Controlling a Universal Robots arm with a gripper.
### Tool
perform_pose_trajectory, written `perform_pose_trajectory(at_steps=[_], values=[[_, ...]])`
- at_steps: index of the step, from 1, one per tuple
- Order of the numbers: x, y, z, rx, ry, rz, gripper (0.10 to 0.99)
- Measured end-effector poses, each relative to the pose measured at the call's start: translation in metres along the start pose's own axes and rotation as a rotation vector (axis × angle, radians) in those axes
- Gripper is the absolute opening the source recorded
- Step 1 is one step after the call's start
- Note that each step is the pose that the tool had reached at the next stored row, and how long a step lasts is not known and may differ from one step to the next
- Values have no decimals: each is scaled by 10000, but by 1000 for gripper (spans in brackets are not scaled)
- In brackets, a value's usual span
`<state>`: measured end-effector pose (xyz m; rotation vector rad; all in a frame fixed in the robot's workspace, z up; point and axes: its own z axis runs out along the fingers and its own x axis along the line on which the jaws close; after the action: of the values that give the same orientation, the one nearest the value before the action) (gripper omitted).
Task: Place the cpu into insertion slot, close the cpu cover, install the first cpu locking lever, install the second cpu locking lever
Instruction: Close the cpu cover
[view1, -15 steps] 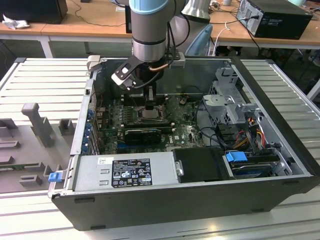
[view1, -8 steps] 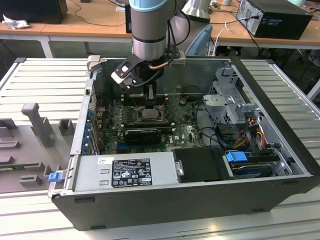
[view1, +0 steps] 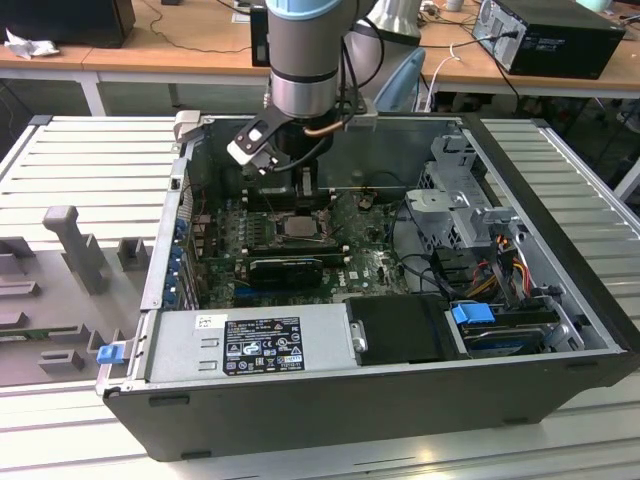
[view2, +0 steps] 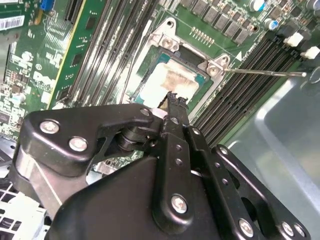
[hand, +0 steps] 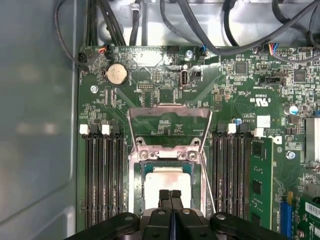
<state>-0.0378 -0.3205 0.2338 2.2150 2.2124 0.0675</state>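
Fingers (hand: 164, 201) together over the cpu (hand: 167, 181)

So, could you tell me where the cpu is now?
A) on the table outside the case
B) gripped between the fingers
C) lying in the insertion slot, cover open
C: the cpu lies in the insertion slot, the cpu cover swung open, the shut gripper over it.

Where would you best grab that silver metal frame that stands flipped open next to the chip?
Probably take the metal frame by its free end bar, the one farthest from the hinge beside the chip, coming from above. It is a thin plate standing open with a large window, so that bar looks bare on both faces for pinching.
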Motion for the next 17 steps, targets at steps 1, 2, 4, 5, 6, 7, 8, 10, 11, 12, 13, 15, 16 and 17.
perform_pose_trajectory(at_steps=[1, 2, 4, 5, 6, 7, 8, 10, 11, 12, 13, 15, 16, 17], values=[[-2, 13, 1, 1, 4, 1, 106], [-3, 27, 1, 0, 8, 1, 106], [-3, 27, -12, 1, 11, 2, 106], [-3, 30, -23, 0, 12, -1, 106], [-2, 30, -29, 0, 12, 0, 106], [-3, 30, -34, 1, 11, 1, 106], [-2, 30, -35, 0, 10, 2, 106], [-2, 30, -43, 2, -26, -1, 106], [-1, 30, -45, 0, -26, -1, 106], [-1, 30, -46, 0, -26, 0, 106], [-1, 30, -46, 1, -28, -1, 106], [-1, 31, -46, 1, -28, 1, 106], [-1, 31, -49, 1, -29, 1, 106], [0, 32, -60, -1, -40, 0, 106]])
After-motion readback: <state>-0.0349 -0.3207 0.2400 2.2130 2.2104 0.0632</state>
